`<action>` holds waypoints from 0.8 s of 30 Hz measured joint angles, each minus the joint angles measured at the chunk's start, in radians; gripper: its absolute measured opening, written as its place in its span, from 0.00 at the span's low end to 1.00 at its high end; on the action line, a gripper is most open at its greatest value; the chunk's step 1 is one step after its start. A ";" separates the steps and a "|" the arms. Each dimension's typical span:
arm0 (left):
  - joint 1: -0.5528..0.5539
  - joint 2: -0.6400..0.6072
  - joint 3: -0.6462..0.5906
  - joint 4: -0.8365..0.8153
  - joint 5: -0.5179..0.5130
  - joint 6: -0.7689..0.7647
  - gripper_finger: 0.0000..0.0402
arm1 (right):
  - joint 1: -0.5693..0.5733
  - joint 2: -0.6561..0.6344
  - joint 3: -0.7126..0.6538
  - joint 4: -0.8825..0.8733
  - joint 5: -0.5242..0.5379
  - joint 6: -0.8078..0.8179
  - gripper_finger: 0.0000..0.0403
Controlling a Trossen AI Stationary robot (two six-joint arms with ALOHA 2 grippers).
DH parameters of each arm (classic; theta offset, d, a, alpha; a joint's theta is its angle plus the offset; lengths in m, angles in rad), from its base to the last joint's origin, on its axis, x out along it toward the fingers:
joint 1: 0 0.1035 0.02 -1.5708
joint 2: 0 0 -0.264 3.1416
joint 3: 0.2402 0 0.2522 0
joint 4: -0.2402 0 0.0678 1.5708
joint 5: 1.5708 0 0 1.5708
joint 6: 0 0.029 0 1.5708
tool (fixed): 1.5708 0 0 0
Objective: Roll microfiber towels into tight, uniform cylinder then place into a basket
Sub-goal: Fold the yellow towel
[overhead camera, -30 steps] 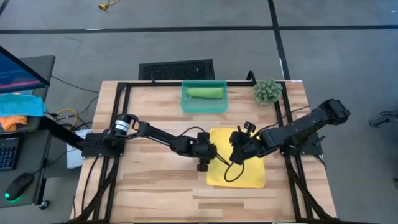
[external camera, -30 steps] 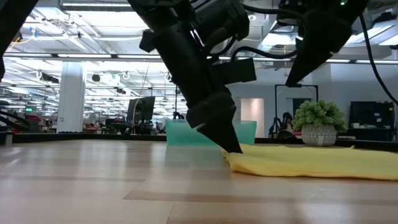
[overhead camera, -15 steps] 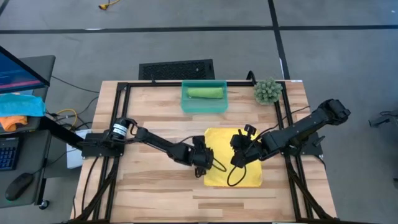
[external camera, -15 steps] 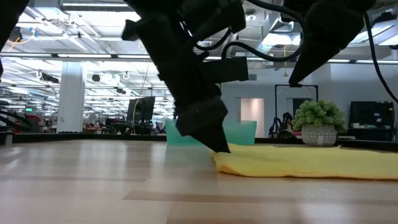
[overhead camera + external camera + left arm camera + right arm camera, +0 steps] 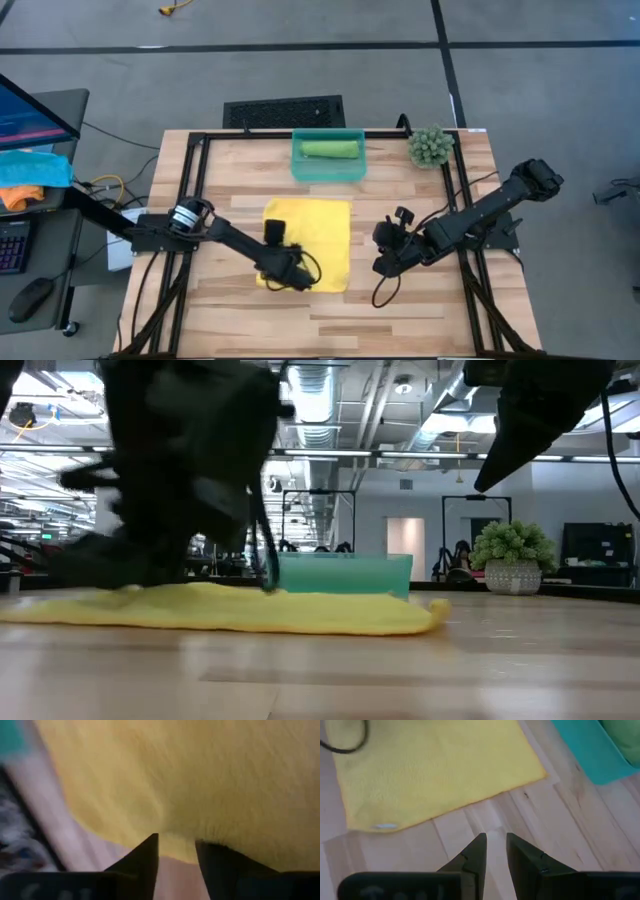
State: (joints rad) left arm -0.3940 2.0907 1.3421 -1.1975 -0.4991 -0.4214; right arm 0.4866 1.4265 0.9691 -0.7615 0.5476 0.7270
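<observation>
The yellow towel (image 5: 310,235) lies flat in the middle of the table, shown as a low yellow sheet (image 5: 230,610) in the low view. My left gripper (image 5: 283,272) is closing on it near its near left corner. My right gripper (image 5: 385,263) hovers over bare wood to the right of the towel, with its fingers (image 5: 495,847) a little apart and nothing between them. The teal basket (image 5: 345,170) stands at the far edge with the rolled light green towel (image 5: 330,149) lying inside. My left gripper has the yellow towel's left edge (image 5: 176,851) between its two fingers, close to the near left corner. The fingers slant down from the table's right. The towel lies flat and slack on the wood; one layer or several, I cannot tell.
A small potted plant (image 5: 430,146) stands at the far right corner. Black frame rails (image 5: 195,180) run along the table's sides. A black cable loop (image 5: 380,295) hangs below my right arm. A black grille (image 5: 283,111) lies beyond the far edge.
My left gripper has gone toward the table's left edge and tipped over, dragging the yellow towel with it. The towel has slid flat along the table to the left, out from under my right gripper, which now stands over bare wood.
</observation>
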 joint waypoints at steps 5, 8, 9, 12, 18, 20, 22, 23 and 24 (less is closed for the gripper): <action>-0.025 -0.059 -0.020 0.080 0.027 0.008 0.20 | -0.013 0.000 0.000 0.000 0.001 -0.001 0.24; -0.037 -0.061 -0.021 0.143 0.012 0.035 0.16 | -0.021 0.000 0.000 0.000 0.002 -0.002 0.24; -0.040 -0.063 -0.020 0.154 0.009 0.041 0.15 | -0.025 0.000 0.000 0.000 0.002 -0.010 0.24; -0.055 -0.070 -0.021 0.156 -0.003 0.049 0.13 | -0.037 0.000 0.000 0.008 0.002 -0.020 0.24; -0.083 -0.131 -0.019 0.139 -0.049 -0.001 0.10 | -0.049 0.000 0.000 0.049 0.003 -0.029 0.24; -0.086 -0.142 -0.019 0.135 -0.045 -0.003 0.09 | -0.049 0.000 0.000 0.065 0.003 -0.028 0.24; -0.087 -0.147 -0.018 0.133 -0.020 -0.003 0.09 | -0.049 0.001 0.000 0.100 0.000 -0.018 0.24; -0.087 -0.147 -0.018 0.133 -0.003 -0.003 0.09 | -0.049 0.003 -0.001 0.133 -0.006 -0.015 0.24; -0.086 -0.147 -0.018 0.132 0.016 -0.002 0.09 | -0.049 0.007 -0.007 0.177 -0.019 -0.018 0.24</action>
State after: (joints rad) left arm -0.4805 1.9442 1.3239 -1.0656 -0.4827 -0.4237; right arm 0.4377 1.4332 0.9626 -0.5841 0.5281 0.7091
